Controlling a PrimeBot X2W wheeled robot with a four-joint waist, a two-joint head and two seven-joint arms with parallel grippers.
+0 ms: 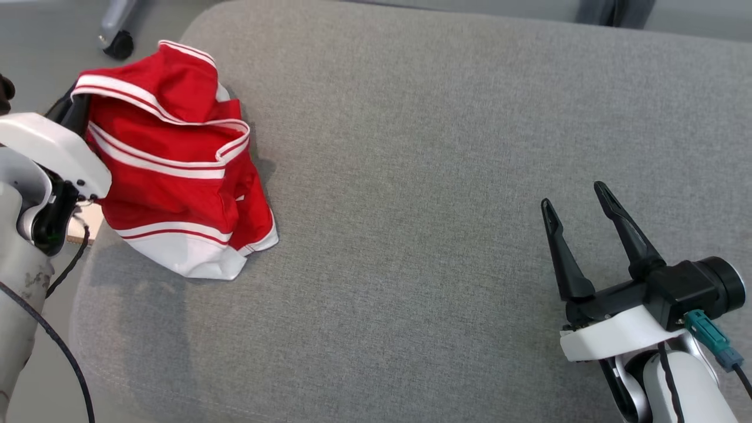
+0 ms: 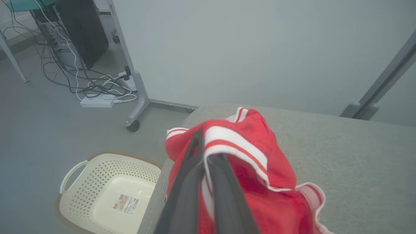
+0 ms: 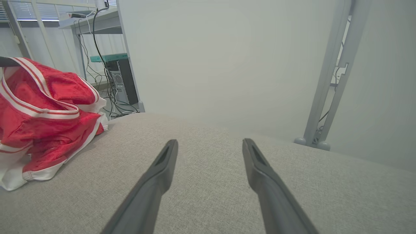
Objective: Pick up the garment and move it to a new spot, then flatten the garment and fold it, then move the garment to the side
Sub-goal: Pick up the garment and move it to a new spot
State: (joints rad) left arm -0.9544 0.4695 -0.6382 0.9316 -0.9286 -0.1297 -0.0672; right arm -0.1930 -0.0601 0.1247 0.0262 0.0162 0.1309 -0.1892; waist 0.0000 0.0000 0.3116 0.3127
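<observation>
The garment (image 1: 176,170) is a red, white-striped piece of thin, soft cloth, and by the look of it light and limp. Expect it to sag and swing from any single pinch, and a smooth weave like this may slide out of a shallow one. It hangs in a crumpled bunch, its upper folds gathered around the tips of your left gripper (image 2: 206,152). Those fingers are pressed together with a white-striped band caught between them, while the rest of the cloth slumps below and to the right of them. That band looks like the thickest, firmest edge on offer, so a hem like it is a good place to hold. For flattening you will probably want a second corner. Your right gripper (image 1: 574,195) stands fully spread with nothing between its fingers, the garment well off to their left. The right gripper is over the grey cushion (image 1: 411,176), the left one at the cushion's left edge. A basket (image 2: 107,191) lies on the floor below, left of the left fingers.
</observation>
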